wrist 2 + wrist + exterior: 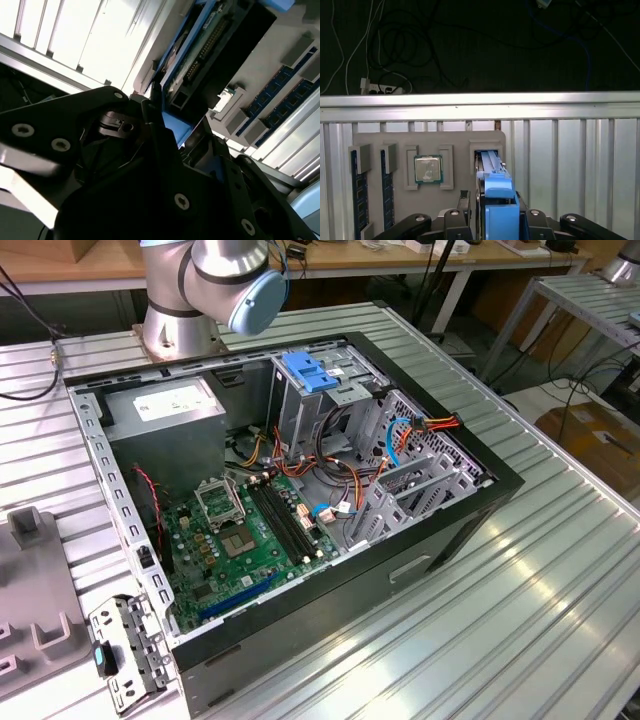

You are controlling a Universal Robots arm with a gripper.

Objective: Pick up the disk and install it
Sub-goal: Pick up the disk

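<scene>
Ribbed metal table [570, 165], grey parts tray [455, 145]; dark disk [492, 182] edge-on, bright blue rails; tool [491, 212] pinching its sides

This was a robotics lab or test workshop. In the exterior view a robot arm [200, 285] stood bolted at the upper left of a ribbed metal counter [520, 580]. An opened computer case [330, 640] lay on the counter with its circuit board [240, 540] and wiring bare. Wooden benches [60, 270] hung with cables ran along the top of that view. A cardboard box [600, 440] sat on the floor at the exterior view's right. In the first wrist view a grey holder [455, 142] kept a chip [428, 168] and memory sticks [356, 195] in moulded seats, with a blue-framed disk [496, 182] at its slot. A power strip [382, 90] lay among loose cords on the dark floor.
</scene>
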